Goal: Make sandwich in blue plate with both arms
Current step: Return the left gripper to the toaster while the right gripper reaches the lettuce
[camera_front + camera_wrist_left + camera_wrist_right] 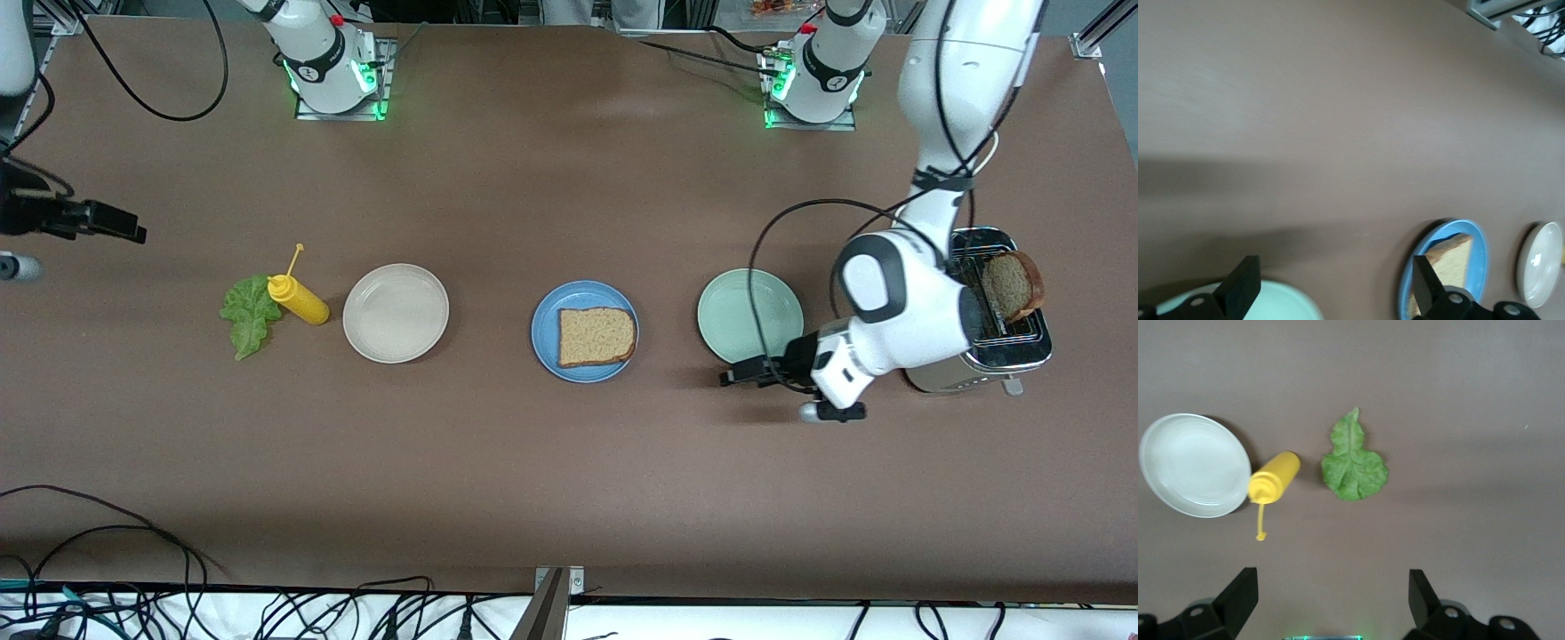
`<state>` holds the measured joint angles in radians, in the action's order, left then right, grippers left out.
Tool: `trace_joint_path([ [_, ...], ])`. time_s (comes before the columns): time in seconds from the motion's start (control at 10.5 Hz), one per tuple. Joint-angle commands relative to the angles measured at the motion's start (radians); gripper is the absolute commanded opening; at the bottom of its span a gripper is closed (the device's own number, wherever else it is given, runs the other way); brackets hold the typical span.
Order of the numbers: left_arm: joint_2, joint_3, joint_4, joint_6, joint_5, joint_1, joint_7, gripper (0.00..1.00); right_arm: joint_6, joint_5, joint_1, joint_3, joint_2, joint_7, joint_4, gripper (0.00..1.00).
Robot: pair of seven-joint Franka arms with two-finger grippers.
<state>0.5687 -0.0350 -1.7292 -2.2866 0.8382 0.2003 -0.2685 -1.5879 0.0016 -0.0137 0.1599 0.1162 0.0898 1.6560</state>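
The blue plate [544,331] sits mid-table with one brown bread slice [597,336] on it; both also show in the left wrist view, plate [1479,248] and slice [1451,257]. A second bread slice [1012,284] stands in the toaster [1013,351] at the left arm's end. The lettuce leaf [250,313] lies flat on the table toward the right arm's end, and shows in the right wrist view [1353,463]. My left gripper [733,373] [1331,293] is open and empty, low by the mint-green plate. My right gripper [133,233] [1331,600] is open and empty, high over the right arm's end.
A mint-green plate [749,315] [1281,301] lies between the blue plate and the toaster. A beige-white plate [396,313] [1195,465] and a yellow squeeze bottle [300,300] [1273,477] on its side lie between the blue plate and the lettuce. Cables run along the table's near edge.
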Motion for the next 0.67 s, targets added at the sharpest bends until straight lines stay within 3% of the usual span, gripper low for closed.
trace_joint_path([
  [0.0,-0.124,-0.032,-0.055,0.059,-0.274,-0.048,-0.032,1.00,-0.023,0.012,0.055,0.001,0.146,0.059,-0.021,1.00],
  [0.19,-0.189,-0.068,-0.053,0.136,-0.472,-0.074,-0.034,1.00,-0.094,0.093,0.080,0.001,0.245,0.175,-0.021,1.00],
  [0.38,-0.234,-0.118,-0.052,0.168,-0.662,-0.075,-0.041,1.00,-0.157,0.117,0.080,0.003,0.330,0.244,-0.022,1.00],
  [0.57,-0.245,-0.176,-0.046,0.168,-0.694,-0.075,-0.151,1.00,-0.211,0.118,0.086,0.001,0.408,0.362,-0.024,1.00],
])
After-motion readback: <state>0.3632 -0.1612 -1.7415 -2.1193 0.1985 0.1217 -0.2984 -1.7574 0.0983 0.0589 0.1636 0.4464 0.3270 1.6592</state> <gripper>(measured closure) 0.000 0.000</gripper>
